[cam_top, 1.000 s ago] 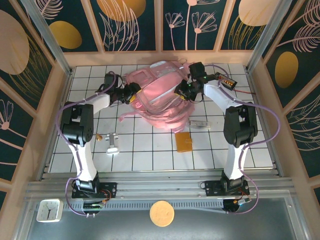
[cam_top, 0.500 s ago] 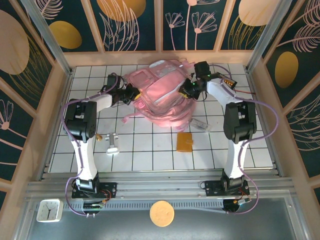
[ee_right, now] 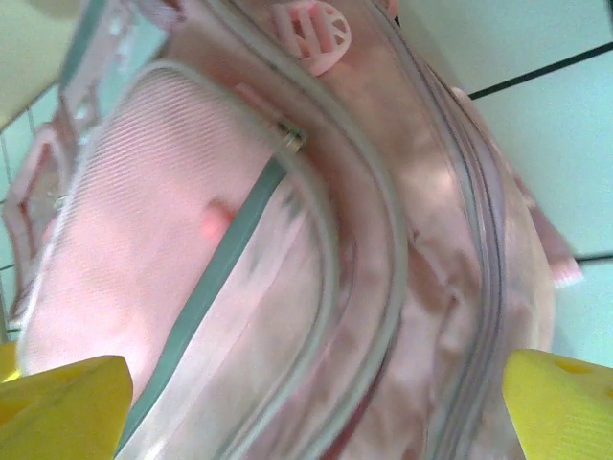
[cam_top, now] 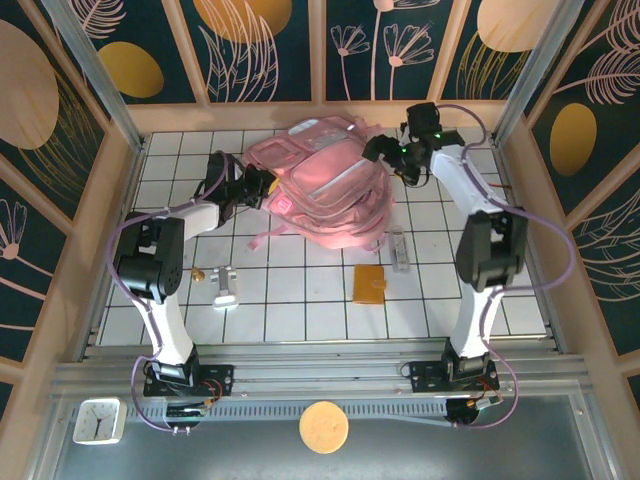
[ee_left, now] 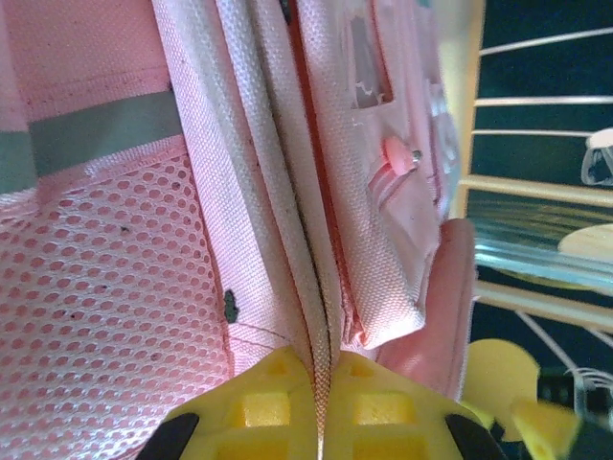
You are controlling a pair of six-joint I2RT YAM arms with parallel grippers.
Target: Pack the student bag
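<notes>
While it lies on the tiled table, far middle:
student bag: between both grippers.
left gripper: pads together, clamped on the bag's left seam.
right gripper: fingers apart, beside the bag's far right corner.

No words, numbers or signs can be read. The little white clock, at about 8 o'clock in the top view, has marks too small to make out. A small darker patch on the student bag is too tiny to read.
</notes>
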